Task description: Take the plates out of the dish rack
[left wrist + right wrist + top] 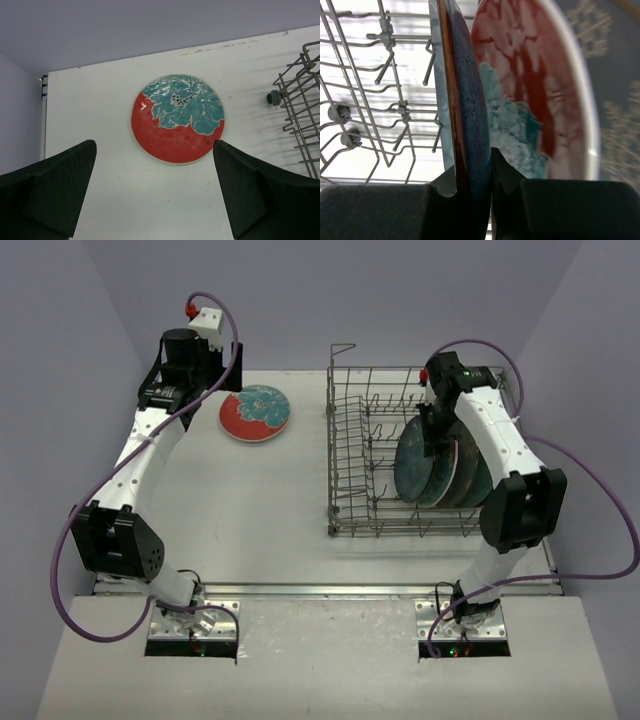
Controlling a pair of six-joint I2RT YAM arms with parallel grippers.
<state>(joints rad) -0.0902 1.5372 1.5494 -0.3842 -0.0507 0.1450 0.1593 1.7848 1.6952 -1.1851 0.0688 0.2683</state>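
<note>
The grey wire dish rack (350,455) stands at the right of the table and holds several upright plates. My right gripper (437,430) reaches down into it and is shut on the rim of the front teal plate (412,466), seen edge-on in the right wrist view (467,115). Behind that plate stands a red-and-teal patterned plate (530,95) and a dark grey-teal one (615,75). A smaller red-and-teal plate (256,412) lies flat at the table's back left. My left gripper (155,195) hangs open above the table just in front of it (177,118).
The rack's raised wire loop (342,348) stands at its back left corner. The rack's left half (350,455) holds upright tines. Its corner shows at the right of the left wrist view (300,115). Purple walls close in the back and sides.
</note>
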